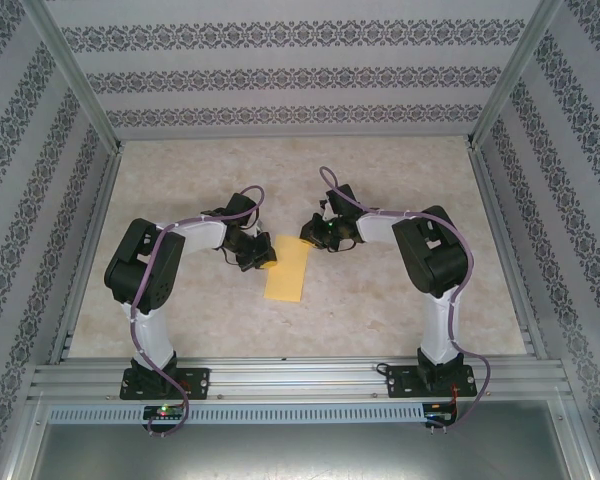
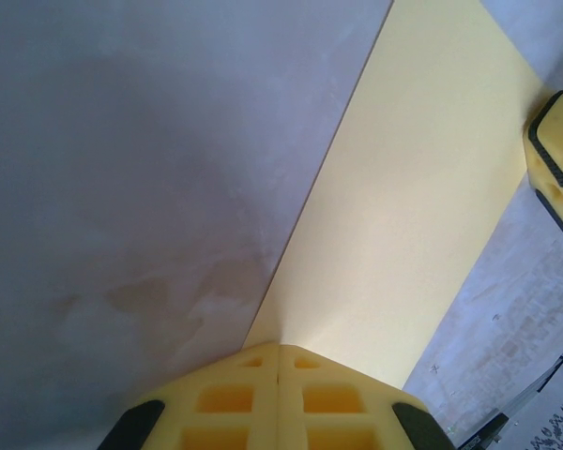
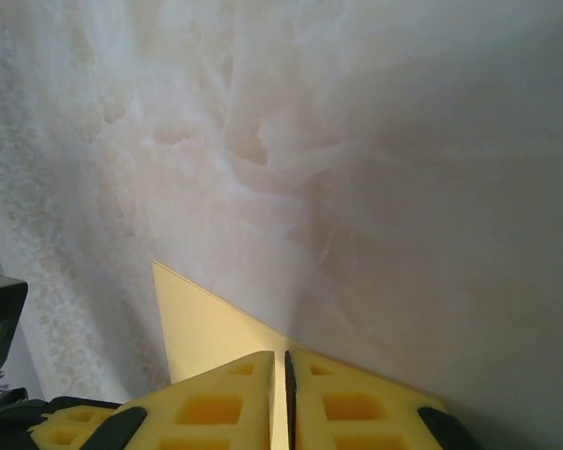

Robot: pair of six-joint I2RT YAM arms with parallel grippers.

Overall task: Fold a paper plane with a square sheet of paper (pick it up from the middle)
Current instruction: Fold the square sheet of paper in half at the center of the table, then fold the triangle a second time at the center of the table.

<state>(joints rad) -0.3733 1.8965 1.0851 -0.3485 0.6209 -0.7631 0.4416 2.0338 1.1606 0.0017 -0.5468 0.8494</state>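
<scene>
Seen from above, a yellow-orange sheet of paper lies as a narrow rectangle on the marbled tabletop, midway between both arms. Midway along its left long side, the left gripper has its jaws pressed together on the paper's edge. At the far right corner, the right gripper has its jaws still slightly open at the paper.

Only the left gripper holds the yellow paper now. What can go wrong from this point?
1. Once the left gripper and the right gripper both pinch the sheet of paper near its edge, pulling apart could tear it.
2. The left grip covers only little paper, so it may slip out.
</scene>
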